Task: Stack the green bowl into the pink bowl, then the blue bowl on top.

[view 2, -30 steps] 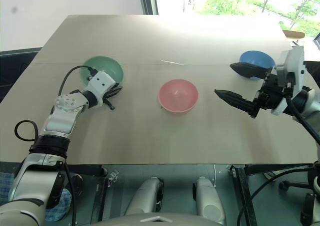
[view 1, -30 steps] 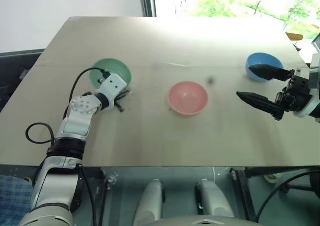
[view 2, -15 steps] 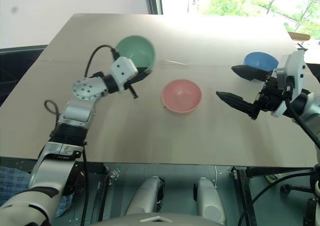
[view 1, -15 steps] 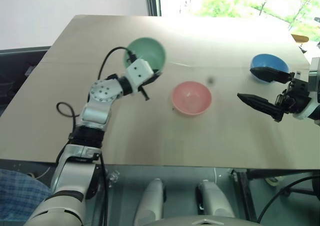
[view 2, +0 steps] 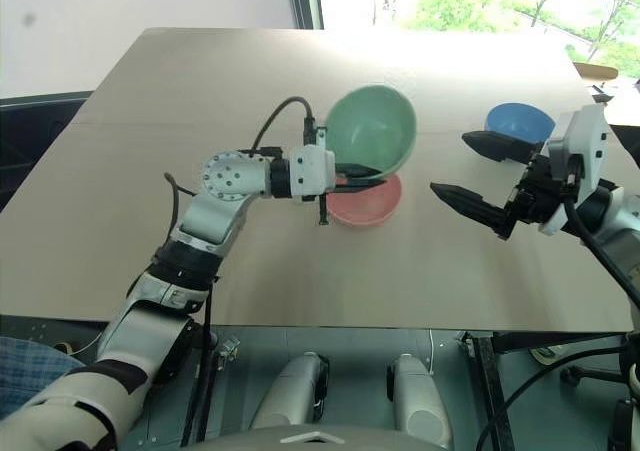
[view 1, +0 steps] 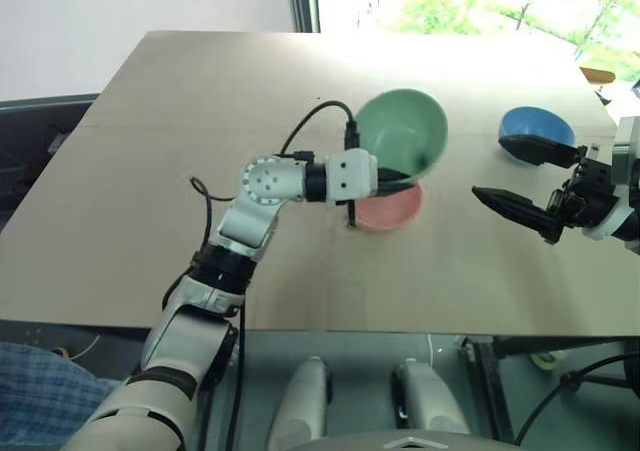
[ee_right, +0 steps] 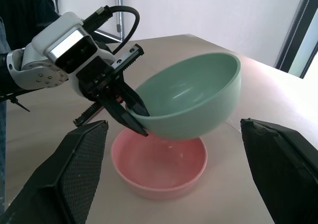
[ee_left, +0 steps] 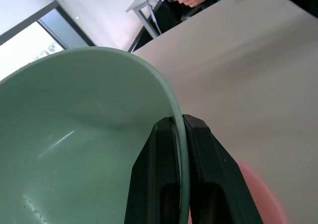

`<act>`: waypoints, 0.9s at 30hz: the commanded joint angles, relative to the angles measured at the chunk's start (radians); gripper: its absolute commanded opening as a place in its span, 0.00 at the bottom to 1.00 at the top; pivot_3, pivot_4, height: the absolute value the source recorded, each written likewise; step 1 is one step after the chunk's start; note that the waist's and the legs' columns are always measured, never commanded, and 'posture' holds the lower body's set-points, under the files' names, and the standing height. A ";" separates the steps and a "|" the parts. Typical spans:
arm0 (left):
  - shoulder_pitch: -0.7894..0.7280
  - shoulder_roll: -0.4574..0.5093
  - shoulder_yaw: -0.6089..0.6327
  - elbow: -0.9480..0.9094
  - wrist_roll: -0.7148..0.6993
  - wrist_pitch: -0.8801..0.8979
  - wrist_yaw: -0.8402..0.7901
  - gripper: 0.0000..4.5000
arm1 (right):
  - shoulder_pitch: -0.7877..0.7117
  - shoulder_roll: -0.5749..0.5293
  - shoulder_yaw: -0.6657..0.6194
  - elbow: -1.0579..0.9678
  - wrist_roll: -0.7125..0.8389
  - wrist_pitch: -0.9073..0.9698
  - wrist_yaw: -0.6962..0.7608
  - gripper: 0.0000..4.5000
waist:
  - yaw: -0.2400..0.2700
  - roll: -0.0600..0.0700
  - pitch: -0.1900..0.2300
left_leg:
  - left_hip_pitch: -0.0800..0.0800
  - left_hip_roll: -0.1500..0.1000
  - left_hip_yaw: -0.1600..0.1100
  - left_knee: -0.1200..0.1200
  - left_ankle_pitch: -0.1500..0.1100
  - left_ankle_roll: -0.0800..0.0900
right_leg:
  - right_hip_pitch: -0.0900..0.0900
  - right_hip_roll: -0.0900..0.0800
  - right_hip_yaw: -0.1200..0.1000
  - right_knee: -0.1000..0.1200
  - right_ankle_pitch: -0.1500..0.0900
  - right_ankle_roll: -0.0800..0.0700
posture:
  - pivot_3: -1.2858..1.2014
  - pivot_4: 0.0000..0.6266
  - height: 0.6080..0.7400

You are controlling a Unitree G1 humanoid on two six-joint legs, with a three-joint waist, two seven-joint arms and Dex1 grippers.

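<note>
My left gripper is shut on the rim of the green bowl, one finger inside and one outside, seen close in the left wrist view. The bowl hangs tilted in the air just above the pink bowl, which rests on the table and is partly hidden beneath it. In the right wrist view the green bowl floats over the pink bowl without touching it. The blue bowl sits at the table's far right. My right gripper stands open just in front of it, holding nothing.
The beige table stretches wide on the left and towards the back. Its front edge runs below both arms. A black cable loops off my left wrist. A window lies beyond the far edge.
My left arm has swung right with the green bowl, lifting it off the table's left side and bringing it over the pink bowl. The right arm has stayed in place.
</note>
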 commanded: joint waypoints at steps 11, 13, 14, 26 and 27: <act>0.031 -0.004 0.026 -0.087 -0.045 0.032 -0.002 0.86 | -0.005 -0.021 -0.003 -0.026 0.021 -0.014 -0.007 1.00 | 0.001 0.000 0.000 | 0.000 0.000 0.000 0.000 0.000 0.000 | 0.000 0.000 0.000 0.000 0.000 0.000 | 0.52 0.24 1.00; 0.035 -0.002 0.045 -0.106 -0.076 0.070 0.003 0.86 | -0.006 -0.021 0.000 -0.024 0.020 -0.016 -0.006 1.00 | 0.001 0.000 0.000 | 0.000 0.000 0.000 0.000 0.000 0.000 | 0.000 0.000 0.000 0.000 0.000 0.000 | 0.52 0.24 1.00; 0.039 0.000 0.066 -0.121 -0.104 0.113 0.016 0.86 | -0.009 -0.022 0.003 -0.021 0.019 -0.016 -0.006 1.00 | 0.001 0.000 0.000 | 0.000 0.000 0.000 0.000 0.000 0.000 | 0.000 0.000 0.000 0.000 0.000 0.000 | 0.52 0.24 1.00; 0.340 0.110 0.439 -0.352 -0.413 0.471 0.217 0.86 | -0.127 -0.035 0.146 0.156 -0.165 -0.075 -0.030 1.00 | -0.021 0.000 0.000 | 0.001 0.001 0.000 0.001 0.000 0.000 | 0.000 0.000 0.000 0.001 0.000 0.000 | 0.52 0.24 1.00; 0.361 0.120 0.458 -0.365 -0.423 0.482 0.227 0.86 | -0.148 -0.038 0.162 0.187 -0.189 -0.087 -0.028 1.00 | -0.022 0.000 0.000 | 0.001 0.001 0.000 0.001 0.000 0.000 | 0.000 0.000 0.000 0.001 0.000 0.000 | 0.52 0.24 1.00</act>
